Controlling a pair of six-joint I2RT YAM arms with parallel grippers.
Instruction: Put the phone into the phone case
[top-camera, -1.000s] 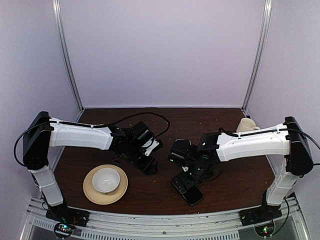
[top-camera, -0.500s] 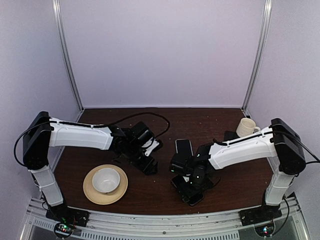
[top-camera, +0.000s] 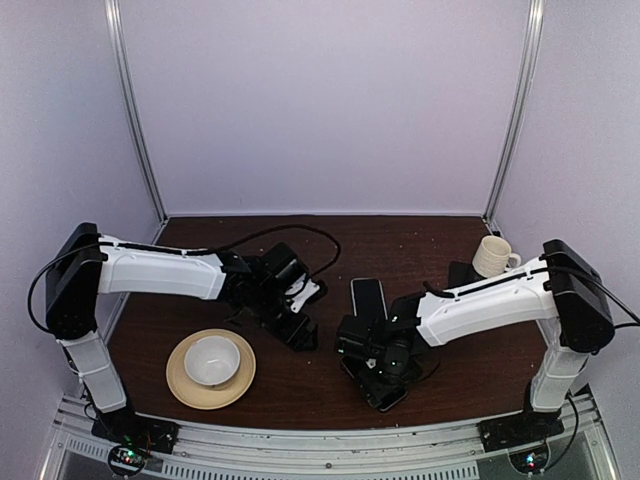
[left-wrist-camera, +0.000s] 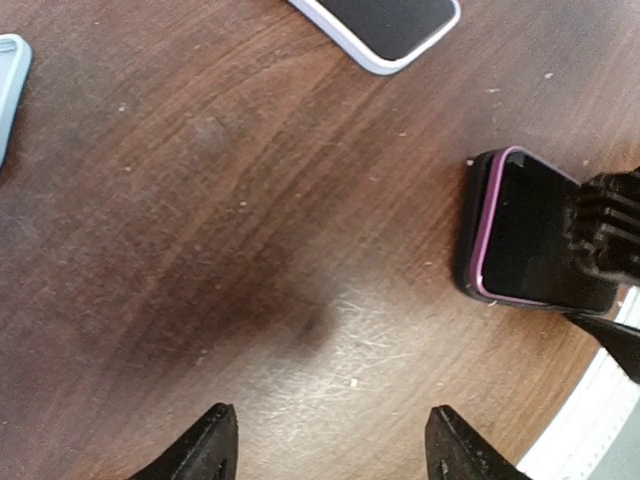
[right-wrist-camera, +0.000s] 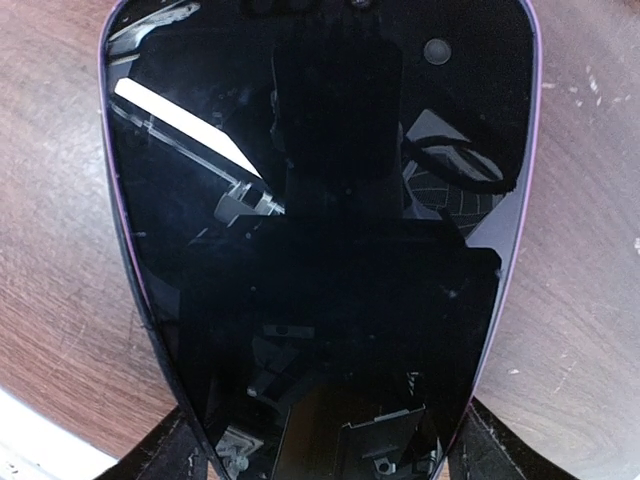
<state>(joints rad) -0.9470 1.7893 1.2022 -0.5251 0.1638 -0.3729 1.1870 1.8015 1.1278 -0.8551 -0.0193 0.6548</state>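
Both white arms (top-camera: 160, 270) stretch inward, elbows out.
Black left hand (left-wrist-camera: 325, 445) has fingers apart, empty; black right hand (top-camera: 385, 362) points straight down, low.

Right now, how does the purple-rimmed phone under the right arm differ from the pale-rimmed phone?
The purple-rimmed phone has a thin purple edge; the pale-rimmed phone has a whitish one. The right gripper straddles the purple-rimmed phone, while the pale-rimmed phone lies untouched. Both lie flat, dark faces up.

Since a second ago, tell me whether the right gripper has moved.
Yes. The right gripper shifted toward the table's near edge, farther from the mug, and is now over the phone.
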